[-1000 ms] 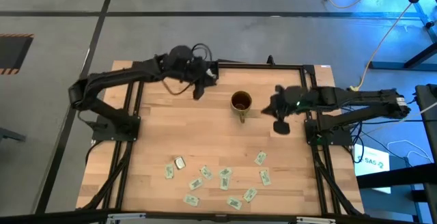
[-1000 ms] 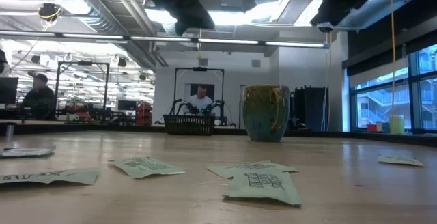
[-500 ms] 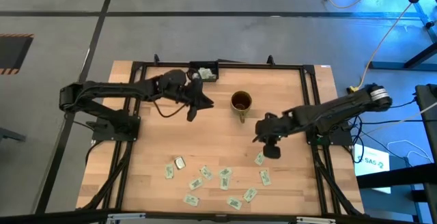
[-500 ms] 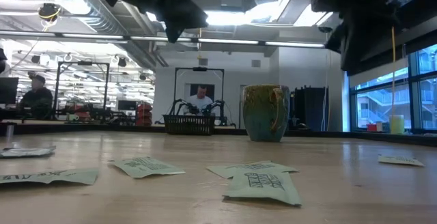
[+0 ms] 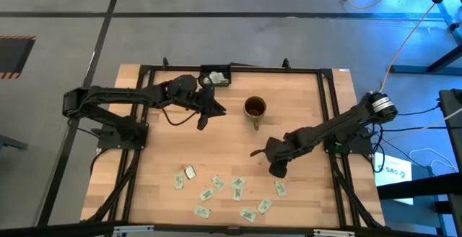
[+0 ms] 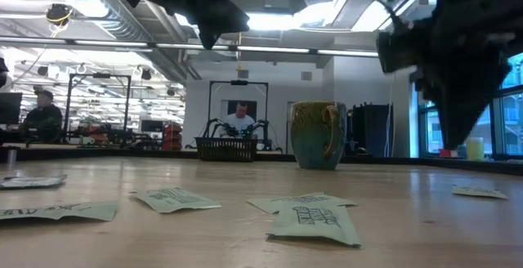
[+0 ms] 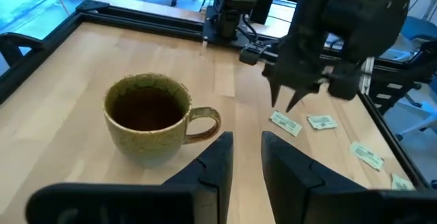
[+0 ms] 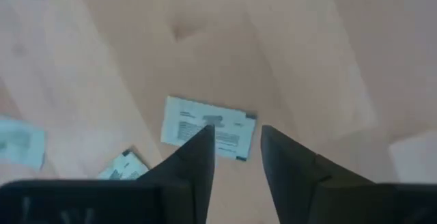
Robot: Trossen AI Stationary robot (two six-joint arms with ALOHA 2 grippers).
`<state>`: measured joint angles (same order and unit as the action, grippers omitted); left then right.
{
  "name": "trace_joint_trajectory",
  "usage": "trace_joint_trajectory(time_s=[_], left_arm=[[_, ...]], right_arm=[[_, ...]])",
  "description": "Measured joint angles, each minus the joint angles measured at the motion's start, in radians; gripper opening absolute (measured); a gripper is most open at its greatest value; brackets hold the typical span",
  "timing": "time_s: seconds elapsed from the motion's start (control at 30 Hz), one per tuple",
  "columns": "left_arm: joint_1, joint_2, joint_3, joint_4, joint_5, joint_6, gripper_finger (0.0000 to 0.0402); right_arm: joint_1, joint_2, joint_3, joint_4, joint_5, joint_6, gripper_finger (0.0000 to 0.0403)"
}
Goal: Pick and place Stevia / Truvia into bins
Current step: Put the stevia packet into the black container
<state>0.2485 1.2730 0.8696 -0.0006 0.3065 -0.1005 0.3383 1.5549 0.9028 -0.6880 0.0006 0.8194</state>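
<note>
One flat, featherlight sachet (image 8: 209, 128) lies mid-frame under your open, empty right gripper (image 8: 235, 149); pinch its edges.

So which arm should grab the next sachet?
Right. The right gripper hangs open directly over a sachet on the table, near the scattered packets. The left gripper waits up by the mug, away from them.
</note>
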Motion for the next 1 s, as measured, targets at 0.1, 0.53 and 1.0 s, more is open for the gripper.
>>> trace_joint_trajectory(time_s=[0.1,0.53,1.0], left_arm=[[0.0,0.0,0.0,-0.002,0.0,0.001,0.0072],[0.0,0.001,0.0,-0.003,0.001,0.001,0.0072],[0.0,0.001,0.0,-0.003,0.001,0.0,0.0072]], right_arm=[[0.004,0.043,0.0,0.001,0.006,0.112,0.0119],[0.074,0.189,0.008,0.023,0.024,0.247,0.0092],[0.074,0.184,0.003,0.01,0.043,0.246,0.0023]])
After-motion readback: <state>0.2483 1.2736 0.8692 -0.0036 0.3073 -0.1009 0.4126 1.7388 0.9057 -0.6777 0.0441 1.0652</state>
